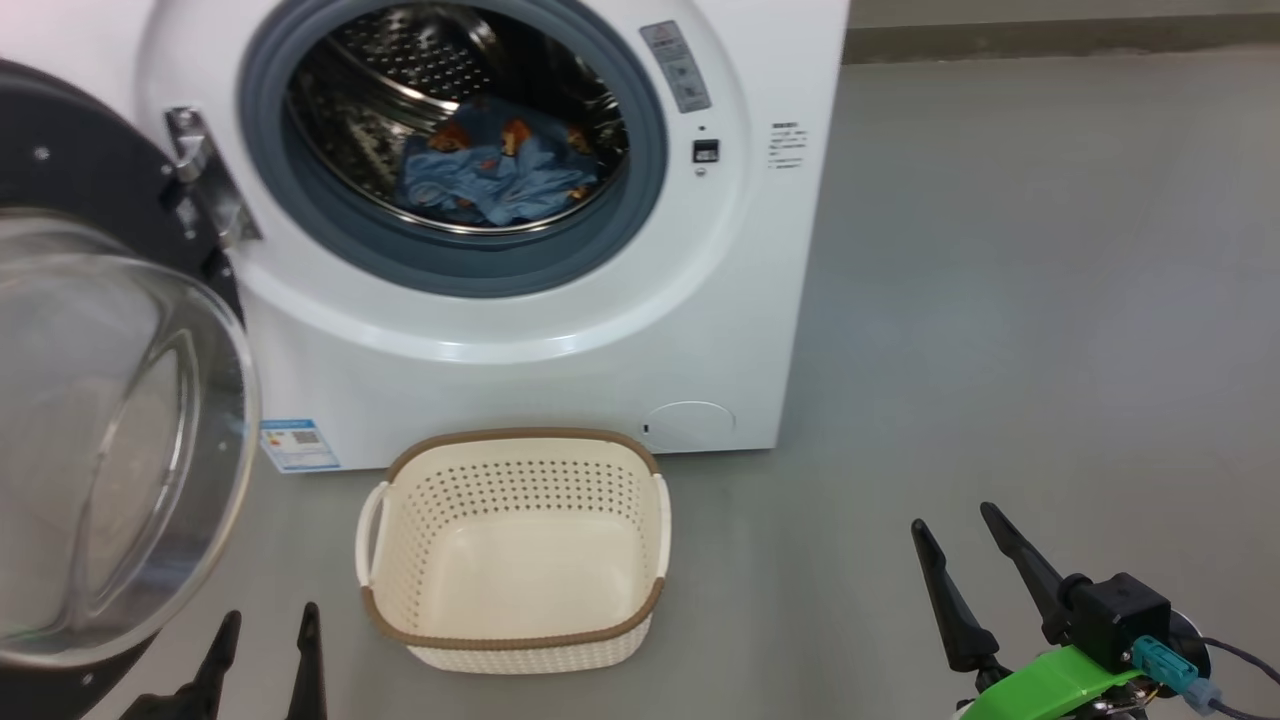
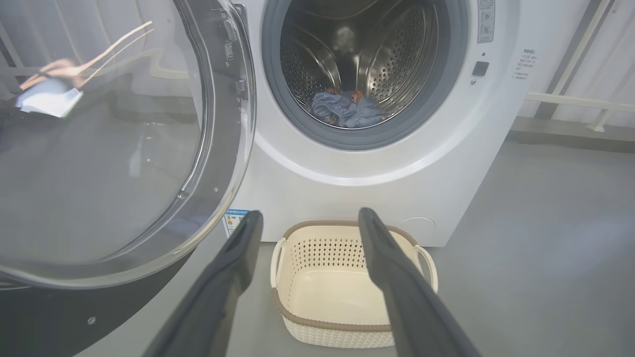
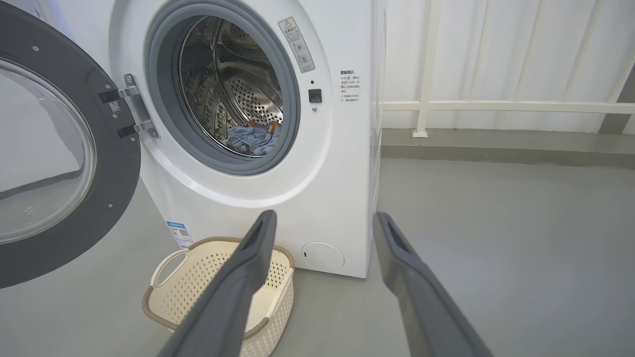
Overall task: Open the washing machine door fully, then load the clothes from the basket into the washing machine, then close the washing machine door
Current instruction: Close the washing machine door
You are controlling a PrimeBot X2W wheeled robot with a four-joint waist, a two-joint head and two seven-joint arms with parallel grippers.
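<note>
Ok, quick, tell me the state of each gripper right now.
Left gripper: open, holding nothing.
Right gripper: open, holding nothing.

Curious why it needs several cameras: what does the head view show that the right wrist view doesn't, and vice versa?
Head view, not right wrist: the left gripper, open, and a green bracket behind the right gripper. Right wrist, not head: a white railing behind the washing machine. Both: the washing machine door standing open, the clothes in the drum, the empty basket.
</note>
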